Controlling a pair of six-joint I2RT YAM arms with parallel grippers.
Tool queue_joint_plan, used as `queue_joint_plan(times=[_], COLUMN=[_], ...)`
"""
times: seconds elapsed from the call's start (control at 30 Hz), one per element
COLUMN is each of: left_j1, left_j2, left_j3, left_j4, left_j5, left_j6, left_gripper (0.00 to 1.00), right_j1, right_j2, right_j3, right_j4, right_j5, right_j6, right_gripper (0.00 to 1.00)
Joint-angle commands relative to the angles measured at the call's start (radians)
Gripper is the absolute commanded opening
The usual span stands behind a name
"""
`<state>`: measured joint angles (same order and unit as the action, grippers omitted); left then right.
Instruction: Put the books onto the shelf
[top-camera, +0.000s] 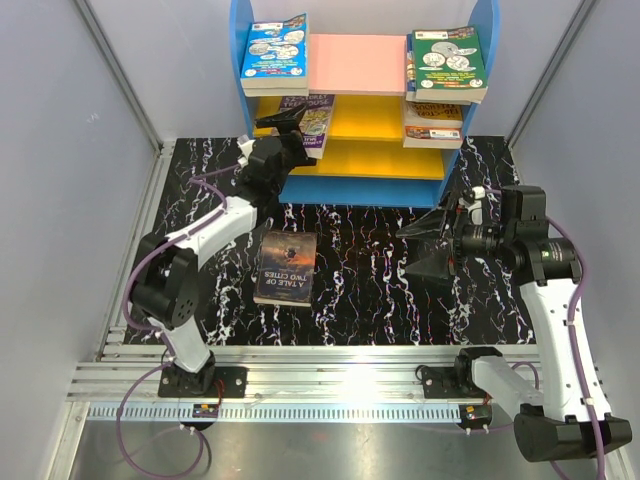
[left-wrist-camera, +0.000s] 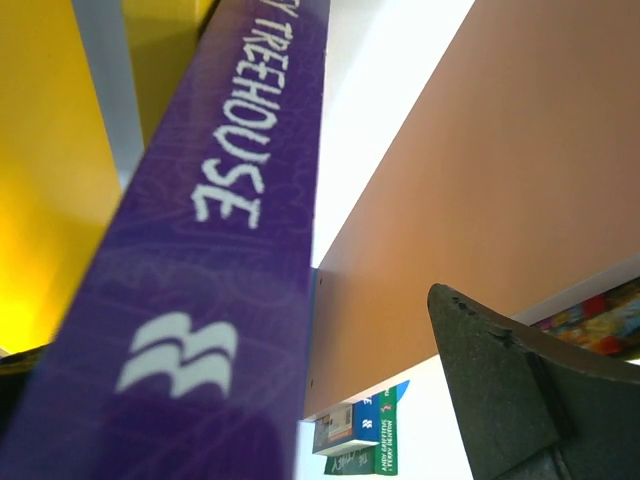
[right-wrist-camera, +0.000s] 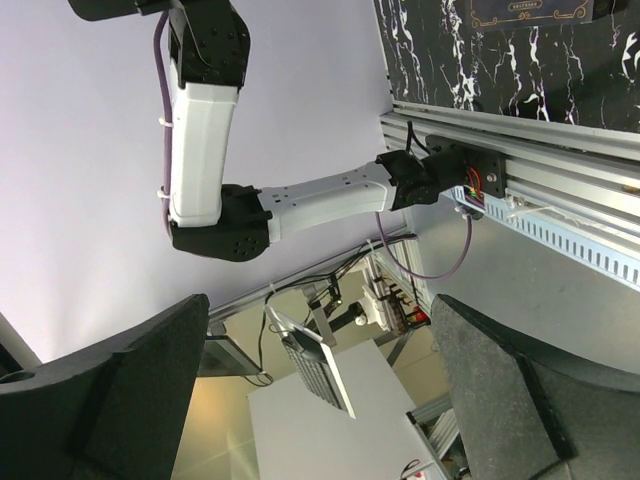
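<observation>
Trainee: Clearance worries me here. The left end effector (top-camera: 282, 118) is up at the shelf (top-camera: 355, 65), fingers spread, right beside the purple Treehouse book (left-wrist-camera: 200, 250) on the upper yellow board. Nothing looks clamped.

Lead: Agreed. In the wrist view one finger (left-wrist-camera: 500, 390) stands off the spine with a gap between. The other finger is out of sight, so don't assume it's clear of the cover.

Trainee: How should it back out?

Lead: Straight along the approach line, fingers wide, with no sideways swing. The book looks tilted and seems to poke past the board's front edge. A brush from a finger could tip it onto the counter (top-camera: 370, 290).

Trainee: And afterwards?

Lead: One book is left, I'd judge: the dark brown book (top-camera: 286, 267), lying flat on the counter between the arms. The rest are shelved, with the blue coin book (top-camera: 275, 50) and green coin book (top-camera: 448, 62) on the pink top and a small stack (top-camera: 433, 122) below on the right.

Trainee: And the right end effector (top-camera: 408, 252)?

Lead: Wide and empty, hovering right of the brown book. A thin book lying flat is hard to grip, so go for an edge, not the cover.
</observation>
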<state>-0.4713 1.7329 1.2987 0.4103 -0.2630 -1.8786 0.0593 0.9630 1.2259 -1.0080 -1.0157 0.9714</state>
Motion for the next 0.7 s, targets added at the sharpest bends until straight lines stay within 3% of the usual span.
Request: queue_joint_plan(times=[0.0,0.23,0.47,0.67], left_j1=[0.045,0.054,0.062,0.089], left_j2=[0.057,0.100,0.074,0.030], left_j3=[0.117,0.180,0.093,0.016], left_j4=[0.047,-0.016,0.060,0.114], left_j5=[-0.030,-0.009,0.059,0.166], left_j6=[-0.025,-0.043,-0.044,0.058], left_gripper=[0.99,0.98,0.98,0.99], right_j1=[-0.006,-0.006,-0.006,-0.006], right_j2=[-0.027,-0.075,-0.112,-0.159], right_j3=[-0.026,-0.068,-0.095,-0.144], right_j4=[0.051,0.078,0.098,0.135], right_j5=[-0.031,-0.018,0.009,0.022], right_j6=[0.047,0.104,0.148,0.210], right_gripper=[1.00,1.00,1.00,1.00])
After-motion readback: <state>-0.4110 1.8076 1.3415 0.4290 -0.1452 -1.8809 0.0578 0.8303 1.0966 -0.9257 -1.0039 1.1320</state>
